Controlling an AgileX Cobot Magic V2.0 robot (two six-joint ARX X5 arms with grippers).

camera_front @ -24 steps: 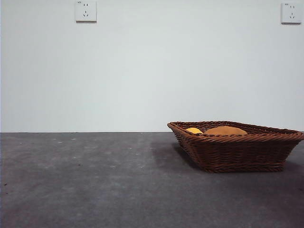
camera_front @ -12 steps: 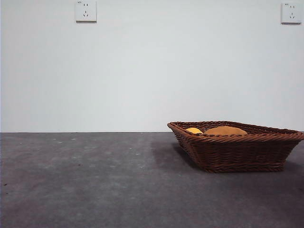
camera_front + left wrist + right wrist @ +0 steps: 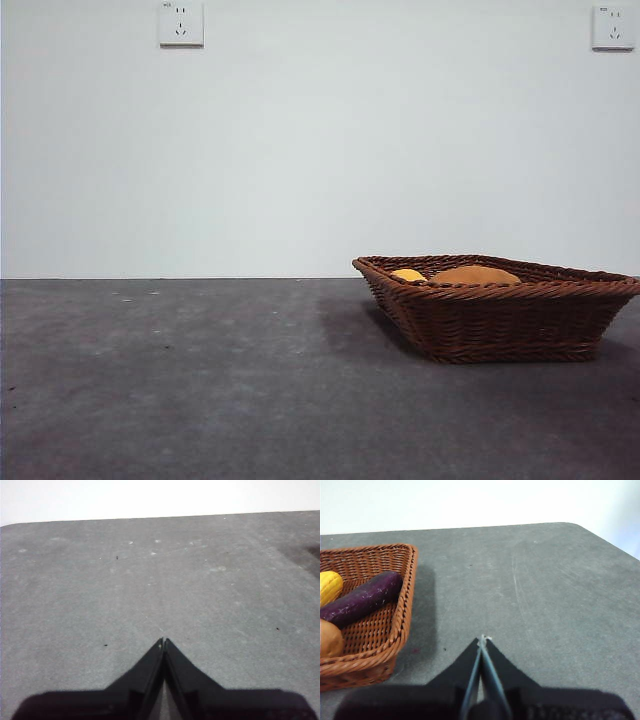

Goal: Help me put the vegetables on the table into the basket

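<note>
Bare surface (image 3: 200, 380) all around; basket (image 3: 500, 320) holding potato (image 3: 476, 274), eggplant (image 3: 362, 598) and corn (image 3: 329, 587) together. Nothing visibly left outside, so apparently finished. Left hand (image 3: 163, 641) and right hand (image 3: 481, 639) both clenched, empty, parked above the surface.

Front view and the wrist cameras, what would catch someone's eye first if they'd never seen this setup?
The brown wicker basket on the dark grey table, at the right of the front view. Inside it lie the purple eggplant, the yellow corn and the orange potato. The left gripper and right gripper are both shut over bare tabletop.
</note>
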